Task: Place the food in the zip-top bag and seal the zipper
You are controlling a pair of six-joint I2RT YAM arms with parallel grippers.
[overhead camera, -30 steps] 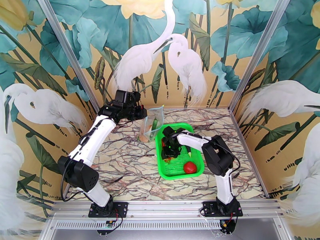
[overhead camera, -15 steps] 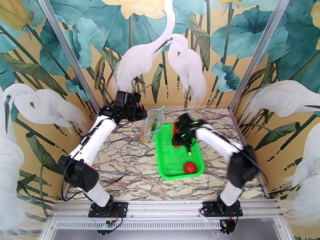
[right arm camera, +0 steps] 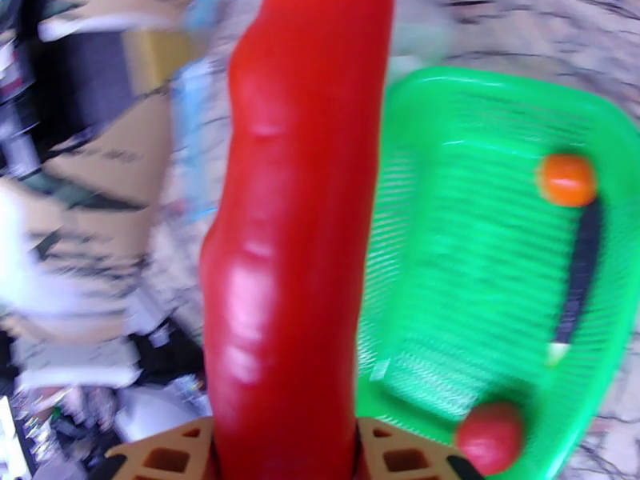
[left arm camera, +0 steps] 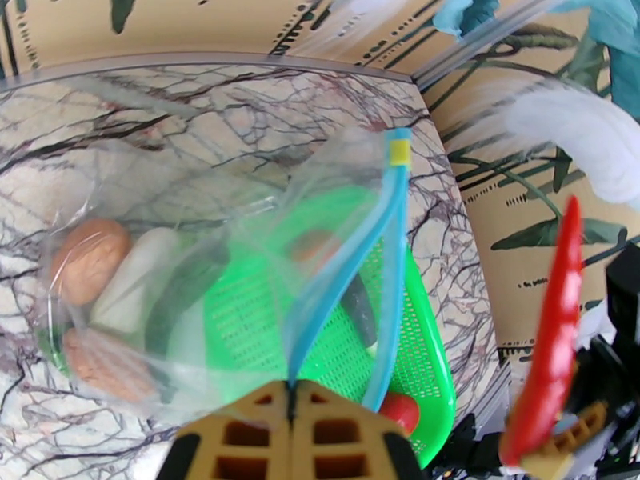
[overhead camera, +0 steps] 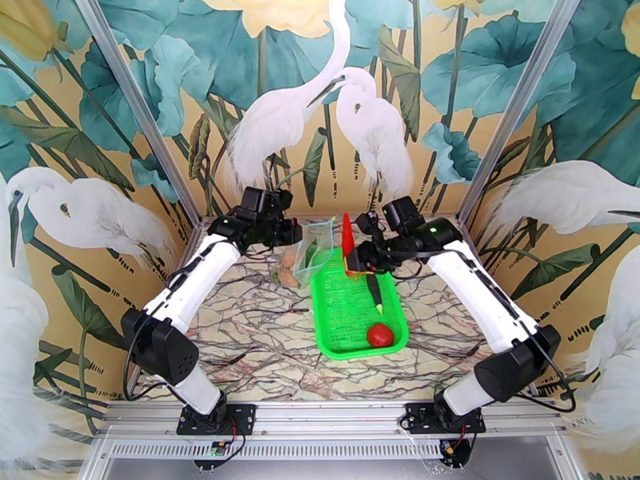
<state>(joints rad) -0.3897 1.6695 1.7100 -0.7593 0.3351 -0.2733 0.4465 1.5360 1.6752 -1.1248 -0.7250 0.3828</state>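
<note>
Open ground: bare table (overhead camera: 240, 330) left of and nearer than the basket (overhead camera: 318, 314), plus a narrow strip between the basket and the right wall (overhead camera: 552, 258).
Basket floor: left half free; tomato (overhead camera: 380, 335) in the near right corner, eggplant (overhead camera: 374, 291) farther back.
Obstructions: the far middle is crowded. The left gripper (left arm camera: 290, 387) pinches the bag (overhead camera: 316, 248) at its mouth, and the right gripper (overhead camera: 353, 268) holds a chili (overhead camera: 346, 234) upright just right of it.
Bag mouth: open, its rims well apart.
</note>
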